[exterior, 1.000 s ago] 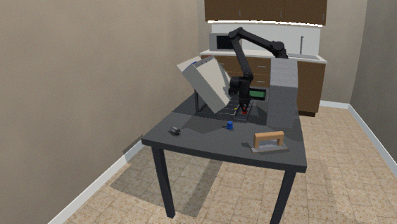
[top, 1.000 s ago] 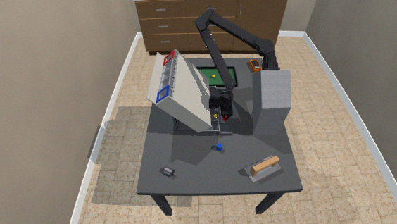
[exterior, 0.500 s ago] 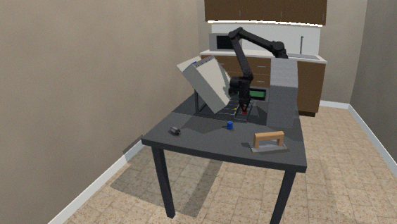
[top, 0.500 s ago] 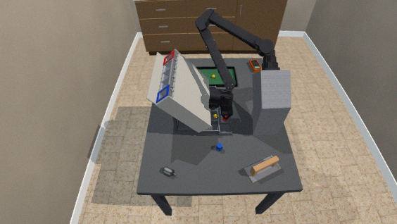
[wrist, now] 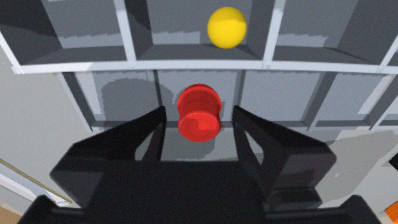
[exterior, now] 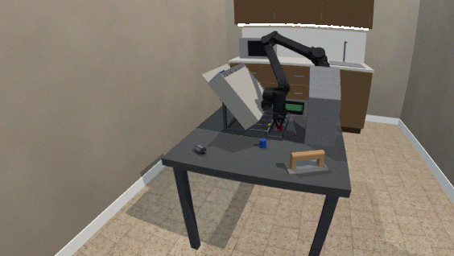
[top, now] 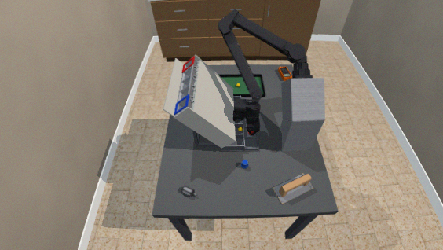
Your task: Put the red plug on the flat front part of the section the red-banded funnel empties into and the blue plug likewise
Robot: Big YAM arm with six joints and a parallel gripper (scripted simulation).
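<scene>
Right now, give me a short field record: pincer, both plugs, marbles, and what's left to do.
pincer: open, fingers either side of the red plug, gaps visible
red plug: on flat front part of a section, yellow marble in the bin behind it
blue plug: loose on the table, in front of the sections
second marble: in green tray
remaining: place blue plug

Top overhead, exterior oblique, wrist close; all share table (top: 220,196).

Black six-joint arm (top: 251,29) folded at the elbow, wrist pointing down, hand (wrist: 199,131) open, fingers spread
</scene>
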